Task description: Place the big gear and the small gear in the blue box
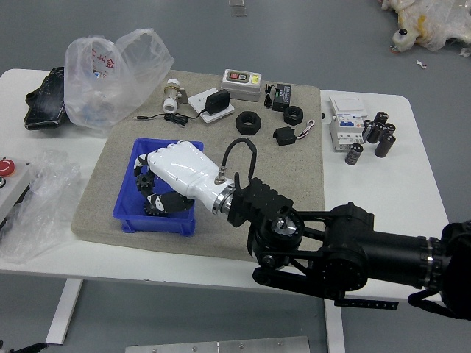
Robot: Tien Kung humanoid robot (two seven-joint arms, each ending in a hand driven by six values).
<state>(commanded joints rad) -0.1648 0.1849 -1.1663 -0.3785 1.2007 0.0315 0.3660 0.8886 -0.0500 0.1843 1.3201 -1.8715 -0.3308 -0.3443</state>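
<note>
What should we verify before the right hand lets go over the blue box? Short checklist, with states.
1. Right hand over the blue box: ok, fingers reach in above its open top.
2. Held gear in the grasp: ok, it shows between the fingers.
3. Other gear in the box: ok, partly hidden by the hand.
4. Gap between the two gears: cannot tell, height isn't readable from this one view.
5. Box seated on the gray mat: ok, upright.
6. Left arm clear of the box: ok, only a dark bit shows at the lower left corner.
</note>
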